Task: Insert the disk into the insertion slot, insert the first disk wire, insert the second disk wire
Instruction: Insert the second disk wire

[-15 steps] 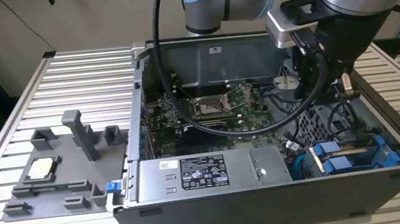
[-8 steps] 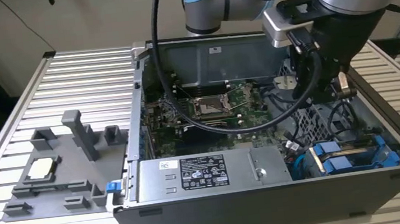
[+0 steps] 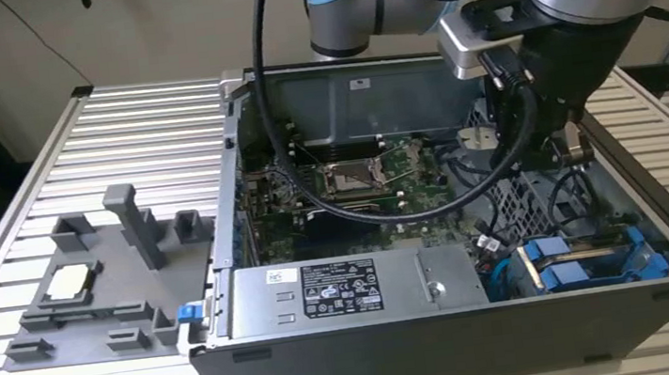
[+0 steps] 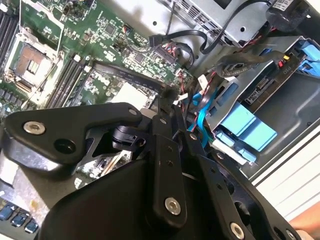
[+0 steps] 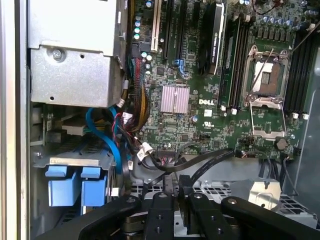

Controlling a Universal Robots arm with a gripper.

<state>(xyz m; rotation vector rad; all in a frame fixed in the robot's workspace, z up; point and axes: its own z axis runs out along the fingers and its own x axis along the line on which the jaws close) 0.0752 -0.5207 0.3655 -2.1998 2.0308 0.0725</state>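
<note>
The open computer case (image 3: 454, 344) lies on the table. In its front corner, the grey drive cage that holds the insertion slot (image 5: 75, 161) has blue carrier frames seated in it (image 3: 589, 267) (image 5: 65, 189) (image 4: 247, 127). I take the disk to be inside one; its metal body is mostly hidden. My gripper (image 5: 183, 195) (image 4: 168, 107) hangs inside the case beside the cage, over the motherboard's edge. Its black fingers (image 5: 162, 205) stand close together on the plug of a black flat wire (image 5: 210, 159). The arm's wrist (image 3: 571, 47) covers the gripper in the exterior view.
A silver power-supply box (image 3: 346, 290) fills the case's front. Loose blue, red and black cables (image 5: 120, 130) crowd the gap between cage and motherboard (image 5: 200, 100). A thick black hose (image 3: 309, 190) loops over the board. A grey fixture (image 3: 93, 281) sits on the slatted table at the exterior view's left.
</note>
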